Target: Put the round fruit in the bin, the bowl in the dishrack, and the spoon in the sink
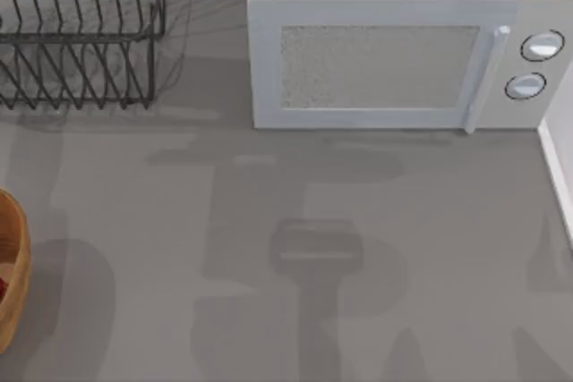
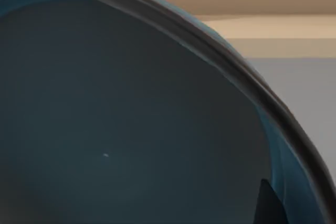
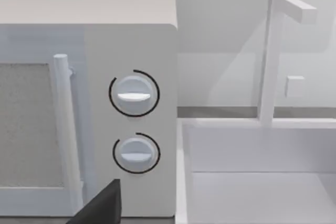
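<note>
Top view: my overhead camera looks down on the bench (image 1: pixel 295 257) at a slant, dishrack (image 1: pixel 81 38) at upper left, microwave (image 1: pixel 403 51) at upper right. Left wrist view: my camera sits very close to the bowl (image 2: pixel 131 119), facing its blue-teal inside. Right wrist view: my camera faces the microwave (image 3: pixel 131 114) front and sink (image 3: pixel 252 182) level-on; both show the microwave's dials.

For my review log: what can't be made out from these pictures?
- Bowl: the left wrist view sits so close that where the bowl is, and whether it is held, cannot be told.
- Bin: cut off by the top view's left edge; a red speck inside is too small to identify.
- Dishrack: cut by the top and left edges.
- Sink: basin floor cut off in the right wrist view, beside the microwave.
</note>
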`<state>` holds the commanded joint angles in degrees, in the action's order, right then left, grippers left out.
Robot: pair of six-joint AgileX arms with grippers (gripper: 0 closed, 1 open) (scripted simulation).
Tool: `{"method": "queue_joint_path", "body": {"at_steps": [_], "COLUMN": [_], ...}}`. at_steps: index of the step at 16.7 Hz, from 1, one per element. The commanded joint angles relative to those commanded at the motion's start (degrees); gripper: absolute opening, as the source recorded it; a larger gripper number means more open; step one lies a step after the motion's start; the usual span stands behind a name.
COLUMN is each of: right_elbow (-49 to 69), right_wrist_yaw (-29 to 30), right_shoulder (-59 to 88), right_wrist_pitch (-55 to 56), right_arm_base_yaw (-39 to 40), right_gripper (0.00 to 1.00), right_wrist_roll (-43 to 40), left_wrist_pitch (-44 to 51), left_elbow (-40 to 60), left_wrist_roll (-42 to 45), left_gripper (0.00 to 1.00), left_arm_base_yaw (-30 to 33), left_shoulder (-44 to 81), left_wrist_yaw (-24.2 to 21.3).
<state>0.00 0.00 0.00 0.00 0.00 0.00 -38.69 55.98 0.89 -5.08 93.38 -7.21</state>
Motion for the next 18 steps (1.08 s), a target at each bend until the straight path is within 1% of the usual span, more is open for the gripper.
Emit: {"method": "queue_joint_path", "body": {"at_steps": [2,4,9,18], "right_elbow": [0.00,0.00,0.00,0.00], "right_wrist_yaw": [0.00,0.00,0.00,0.00], "right_shoulder": [0.00,0.00,0.00,0.00], "right_wrist_pitch": [0.00,0.00,0.00,0.00], "right_arm_base_yaw": [0.00,0.00,0.00,0.00], "right_gripper": [1.00,1.00,1.00,1.00], "right_wrist_roll": [0.00,0.00,0.00,0.00], "left_wrist_pitch": [-5.35,-8.28,-8.89,-8.89], "left_elbow": [-1.68,-2.80,-3.06,-3.06], "left_wrist_roll": [0.01,0.01,0.01,0.01], "left_gripper": [0.00,0.00,0.00,0.68], "left_arm_base_yaw": [0.71,1.16,1.26,1.26], "left_shoulder": [4.21,6.68,7.20,7.20], "left_wrist_yaw": [0.66,1.07,1.16,1.16]}}
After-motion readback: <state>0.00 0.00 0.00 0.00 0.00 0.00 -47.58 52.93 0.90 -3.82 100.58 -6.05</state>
